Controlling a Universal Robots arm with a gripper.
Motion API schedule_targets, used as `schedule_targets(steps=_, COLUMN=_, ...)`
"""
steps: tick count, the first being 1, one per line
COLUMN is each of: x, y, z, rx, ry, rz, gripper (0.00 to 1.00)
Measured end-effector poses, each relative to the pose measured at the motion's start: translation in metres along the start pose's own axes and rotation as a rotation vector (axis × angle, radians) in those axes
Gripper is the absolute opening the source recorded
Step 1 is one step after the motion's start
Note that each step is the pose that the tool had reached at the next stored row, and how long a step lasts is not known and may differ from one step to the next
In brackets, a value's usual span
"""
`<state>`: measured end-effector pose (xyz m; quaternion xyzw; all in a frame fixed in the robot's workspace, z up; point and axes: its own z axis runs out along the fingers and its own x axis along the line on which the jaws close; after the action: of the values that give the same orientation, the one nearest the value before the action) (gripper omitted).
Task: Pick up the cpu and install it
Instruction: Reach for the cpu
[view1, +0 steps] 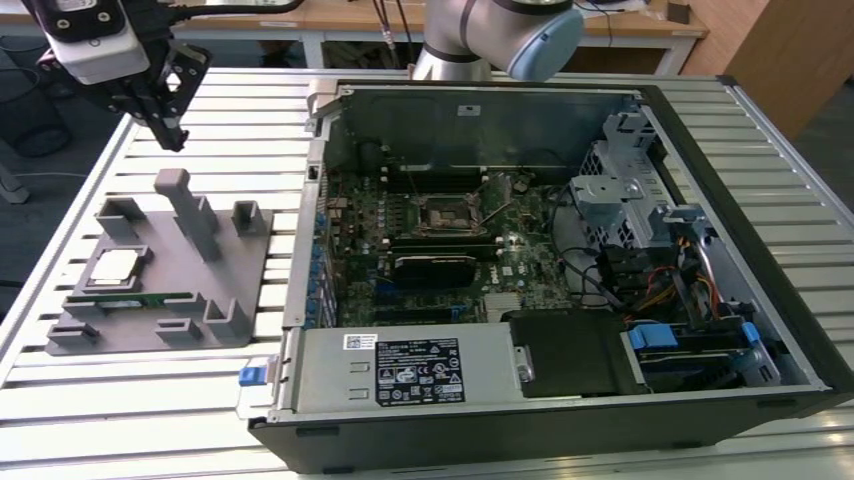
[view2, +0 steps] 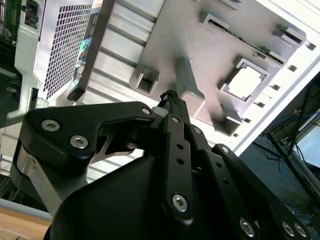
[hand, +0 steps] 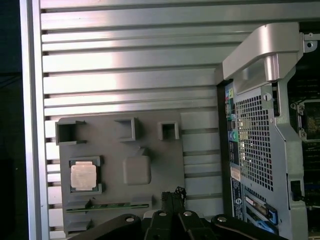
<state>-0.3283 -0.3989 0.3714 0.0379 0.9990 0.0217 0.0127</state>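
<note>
The cpu (view1: 114, 268) lies flat, silver top up, in a square pocket of the grey plastic tray (view1: 200, 290) on the slatted table at the exterior view's left. Both wrist views show the cpu (view2: 246, 82) (hand: 83, 176) in that pocket. My gripper (view1: 171, 138) hangs high above the tray, fingers pointing down, shut with nothing in them. Seen in the first wrist view, the gripper (hand: 172, 196) is off to one side of the cpu, close to the tray's tall block (hand: 136, 170). The motherboard's socket (view1: 441, 212) sits inside the open computer case.
The open computer case (view1: 721, 110) takes up the middle and the exterior view's right, with cables and drive bays inside. A thin green memory stick (view1: 127, 297) lies on the tray beside the cpu. Upright blocks (view1: 187, 205) rise from the tray. The arm's base (view1: 467, 45) stands behind the case.
</note>
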Motion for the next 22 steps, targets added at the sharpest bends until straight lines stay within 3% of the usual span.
schedule_targets(steps=22, x=0.0126, y=-0.001, z=0.0015, rx=0.0001, ry=0.0002, rz=0.0, gripper=0.11)
